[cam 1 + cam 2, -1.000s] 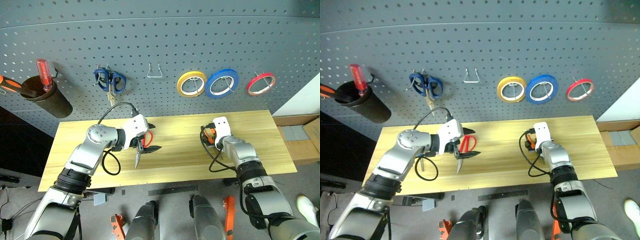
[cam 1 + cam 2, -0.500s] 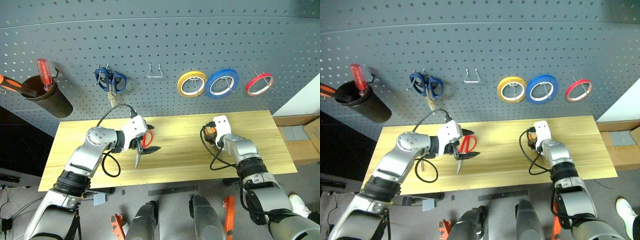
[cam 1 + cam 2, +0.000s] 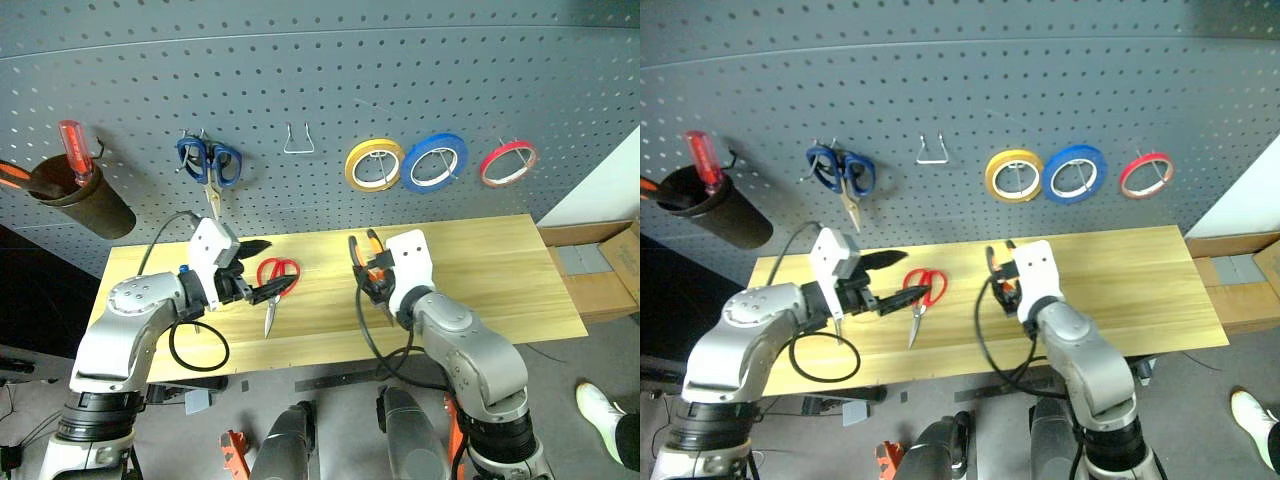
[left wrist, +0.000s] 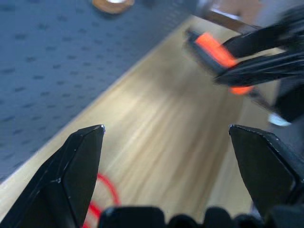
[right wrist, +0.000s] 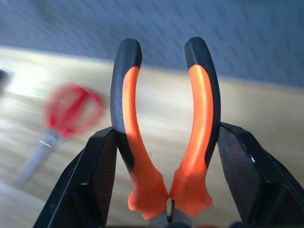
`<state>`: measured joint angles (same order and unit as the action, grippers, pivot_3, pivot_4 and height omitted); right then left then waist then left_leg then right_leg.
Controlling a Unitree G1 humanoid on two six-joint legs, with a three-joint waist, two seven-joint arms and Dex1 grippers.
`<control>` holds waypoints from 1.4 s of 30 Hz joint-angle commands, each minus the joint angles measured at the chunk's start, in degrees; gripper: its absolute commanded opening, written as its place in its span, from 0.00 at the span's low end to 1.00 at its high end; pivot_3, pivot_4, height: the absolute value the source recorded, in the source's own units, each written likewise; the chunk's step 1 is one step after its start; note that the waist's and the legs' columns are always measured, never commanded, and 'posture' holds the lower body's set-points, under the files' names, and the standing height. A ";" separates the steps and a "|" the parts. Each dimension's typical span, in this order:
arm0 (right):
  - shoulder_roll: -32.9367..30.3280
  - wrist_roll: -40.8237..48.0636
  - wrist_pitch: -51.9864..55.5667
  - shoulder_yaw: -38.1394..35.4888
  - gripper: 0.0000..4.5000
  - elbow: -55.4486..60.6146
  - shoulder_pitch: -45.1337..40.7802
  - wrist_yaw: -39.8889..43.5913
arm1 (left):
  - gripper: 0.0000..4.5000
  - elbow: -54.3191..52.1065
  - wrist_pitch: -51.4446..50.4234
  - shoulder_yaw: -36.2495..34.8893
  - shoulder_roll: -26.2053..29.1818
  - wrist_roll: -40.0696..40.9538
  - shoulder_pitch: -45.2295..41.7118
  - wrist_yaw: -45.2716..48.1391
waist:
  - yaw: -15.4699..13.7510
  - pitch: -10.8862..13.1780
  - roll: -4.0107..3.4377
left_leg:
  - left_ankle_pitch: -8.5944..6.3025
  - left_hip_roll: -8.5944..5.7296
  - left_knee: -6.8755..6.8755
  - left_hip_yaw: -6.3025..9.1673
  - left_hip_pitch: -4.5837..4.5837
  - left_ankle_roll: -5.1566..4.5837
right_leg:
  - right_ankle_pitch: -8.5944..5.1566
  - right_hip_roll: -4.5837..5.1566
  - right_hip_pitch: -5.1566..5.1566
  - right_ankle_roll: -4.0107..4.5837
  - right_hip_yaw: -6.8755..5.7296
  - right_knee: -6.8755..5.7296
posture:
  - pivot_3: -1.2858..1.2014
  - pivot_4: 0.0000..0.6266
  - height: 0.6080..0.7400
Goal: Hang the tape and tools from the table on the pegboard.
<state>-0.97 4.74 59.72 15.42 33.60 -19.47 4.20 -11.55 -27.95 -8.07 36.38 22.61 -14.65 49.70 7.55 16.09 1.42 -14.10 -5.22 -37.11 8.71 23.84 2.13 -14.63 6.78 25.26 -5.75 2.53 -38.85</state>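
Pliers (image 3: 368,262), orange and black, now ride in my right hand (image 3: 372,270), lifted off the surface (image 3: 500,270); a second ago that hand sat low on the wood further to my right. In the left eye view my left hand (image 3: 250,270) is not holding the red scissors (image 3: 275,280), which lie flat on the wood just beside its spread fingers, blades pointing toward me. The red tape (image 3: 507,163) already hangs on the pegboard (image 3: 320,80), next to the blue roll (image 3: 433,163) and the yellow roll (image 3: 373,165).

The right eye view tells the same: an empty wire hook (image 3: 931,150) waits between the blue scissors (image 3: 841,170) and the yellow roll, above both hands.

From my left wrist, the two fingers (image 4: 76,171) stand wide apart with bare wood between them, a sliver of red handle at the edge.

From my right wrist, both fingers (image 5: 97,180) press against the curved pliers handles from outside, gripping them firmly.

I judge the pliers are on their way to a hook, and the scissors remain to be picked up.
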 commanded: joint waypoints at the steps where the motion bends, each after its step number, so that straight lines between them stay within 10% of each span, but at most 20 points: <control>1: 0.22 -2.78 -6.67 2.62 0.60 2.35 -7.72 -0.67 | 1.00 -1.23 2.32 -5.29 -0.57 2.18 -0.51 -2.62 | -0.11 0.00 0.01 | 0.07 0.01 0.00 0.02 -0.02 0.05 | 0.04 -0.02 0.00 0.04 -0.03 -0.02 | 0.47 0.42 1.00; 18: 12.00 -1.61 -33.40 -4.57 0.60 -33.44 -40.40 0.07 | 1.00 -2.68 2.49 -13.48 0.83 11.86 3.19 -1.97 | -1.26 -0.15 0.25 | 0.32 0.83 0.15 -0.18 0.01 0.66 | 0.32 -0.66 0.26 0.43 -0.14 0.11 | 0.50 0.38 1.00; 42: 13.25 -2.23 -68.25 -9.96 0.60 -73.41 -56.38 -4.07 | 1.00 -5.04 1.37 -10.66 -1.33 15.78 -2.66 -8.19 | -2.63 -0.20 0.33 | 0.46 0.94 0.11 -0.43 -0.06 0.87 | 0.77 -1.21 0.36 0.98 -0.17 -0.11 | 0.53 0.37 1.00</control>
<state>9.54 3.23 -5.70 5.83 -40.05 -74.19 0.87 -14.12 -27.21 -18.15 34.72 37.64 -16.61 41.74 4.91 15.90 1.75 -13.61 -4.21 -36.99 8.29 23.78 3.05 -13.81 5.45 25.63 -4.70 2.34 -38.96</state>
